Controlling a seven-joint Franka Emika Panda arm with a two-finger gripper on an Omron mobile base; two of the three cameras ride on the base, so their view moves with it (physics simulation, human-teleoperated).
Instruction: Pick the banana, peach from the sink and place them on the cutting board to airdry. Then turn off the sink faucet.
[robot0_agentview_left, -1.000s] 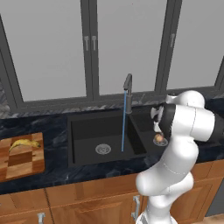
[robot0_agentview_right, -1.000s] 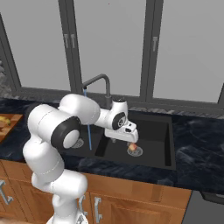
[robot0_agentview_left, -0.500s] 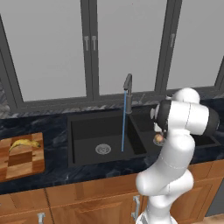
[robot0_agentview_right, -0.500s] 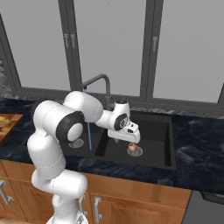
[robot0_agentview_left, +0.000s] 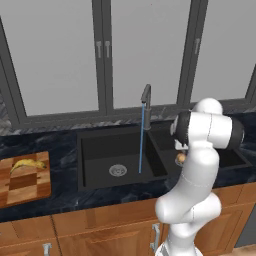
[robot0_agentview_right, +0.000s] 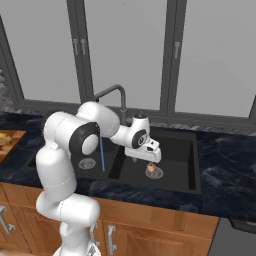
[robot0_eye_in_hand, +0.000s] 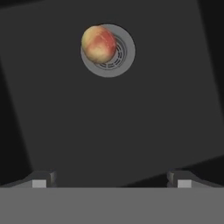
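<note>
The small round orange-pink peach (robot0_eye_in_hand: 99, 44) with its pale yellowish patch sits in the upper middle of the hand view, resting on the left part of a round silver drain (robot0_eye_in_hand: 119, 56) in the floor of the wide matte black double-basin sink (robot0_agentview_left: 100, 150). In the right base view the peach (robot0_agentview_right: 151, 171) lies in the basin at the centre of the frame, just below the end effector (robot0_agentview_right: 149, 159), which hangs over it without touching. In the left base view the peach (robot0_agentview_left: 180, 158) peeks out at centre right, partly hidden behind the white arm. The end effector (robot0_eye_in_hand: 109, 179) is open wide and holds nothing, its two dark finger tips (robot0_eye_in_hand: 41, 179) standing far apart at the bottom corners of the hand view with bare basin floor between them. The small curved yellow banana (robot0_agentview_left: 27, 164) lies at the far left of the left base view, on the upper part of the rectangular wooden cutting board (robot0_agentview_left: 22, 182) of light and dark checkered blocks, which rests on the dark marbled table (robot0_agentview_left: 60, 197). The slim dark grey upright sink faucet (robot0_agentview_left: 145, 95) stands at the centre of that view, a thin blue water stream (robot0_agentview_left: 141, 140) falling from it into the left basin, near a second silver drain (robot0_agentview_left: 117, 170).
</note>
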